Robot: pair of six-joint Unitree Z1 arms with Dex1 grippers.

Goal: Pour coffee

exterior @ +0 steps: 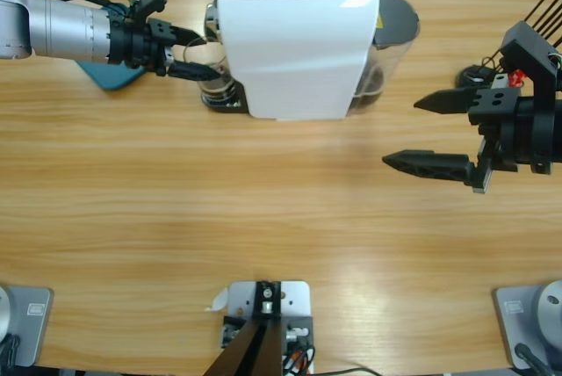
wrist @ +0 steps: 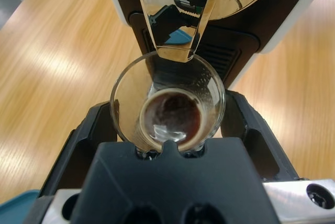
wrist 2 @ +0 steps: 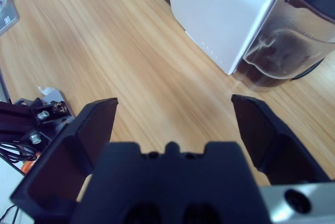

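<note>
The left gripper [wrist: 168, 130] clasps an upright glass [wrist: 167, 101] (mouth up, under the spout [wrist: 175, 30]) holding coffee [wrist: 171, 116]; the right gripper [exterior: 432, 133] gapes wide, empty.

- The high view is evenly and brightly lit from overhead; the wooden bench [exterior: 263, 209] shows a broad pale sheen across its middle and only faint, soft shadows under the white coffee machine [exterior: 294, 51].
- The bench's far edge bows upward in the high view, a wide-lens distortion.
- In the left wrist view, pale streaks of glare lie across the bench at left, and the machine's chrome spout [wrist: 178, 20] mirrors its surroundings sharply.
- The glass tumbler [wrist: 167, 103] carries small bright highlights on its rim and on the coffee [wrist: 172, 119].
- The left claw [wrist: 170, 145] and the right claw [wrist 2: 175, 124] sit close to their lenses, dark and slightly soft.
</note>
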